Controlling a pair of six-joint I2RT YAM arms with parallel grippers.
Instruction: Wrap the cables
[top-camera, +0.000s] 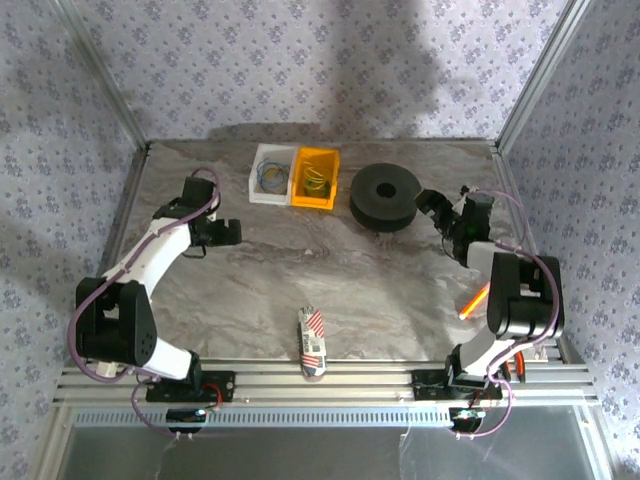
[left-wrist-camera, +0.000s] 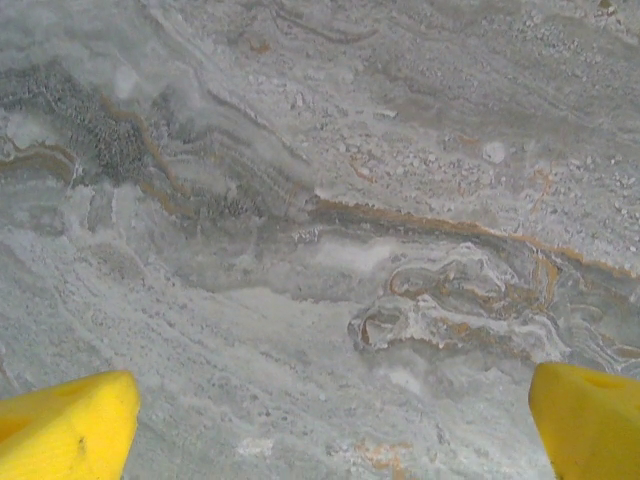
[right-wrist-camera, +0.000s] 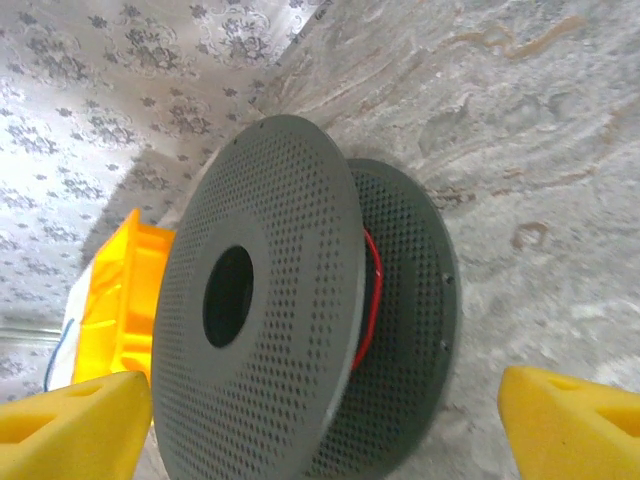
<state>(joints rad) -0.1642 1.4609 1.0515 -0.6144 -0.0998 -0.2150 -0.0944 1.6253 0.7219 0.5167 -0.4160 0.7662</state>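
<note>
A small coil of thin yellow cable (top-camera: 316, 181) lies in the yellow bin (top-camera: 314, 160) at the back of the table. To its right stands the black perforated spool (top-camera: 385, 196), also close in the right wrist view (right-wrist-camera: 300, 310), with a red wire (right-wrist-camera: 372, 290) wound between its flanges. My right gripper (top-camera: 432, 203) (right-wrist-camera: 320, 440) is open just right of the spool, and the spool sits ahead of the spread yellow fingers (right-wrist-camera: 575, 425). My left gripper (top-camera: 234, 233) (left-wrist-camera: 335, 430) is open over bare marble table (left-wrist-camera: 320, 230), left of the bins, holding nothing.
A white bin (top-camera: 270, 158) holding a blue wire loop (top-camera: 272, 176) stands left of the yellow bin (right-wrist-camera: 115, 300). A striped packet (top-camera: 312, 342) lies at the front centre edge. An orange stick (top-camera: 472, 300) lies by the right arm's base. Patterned walls enclose the table.
</note>
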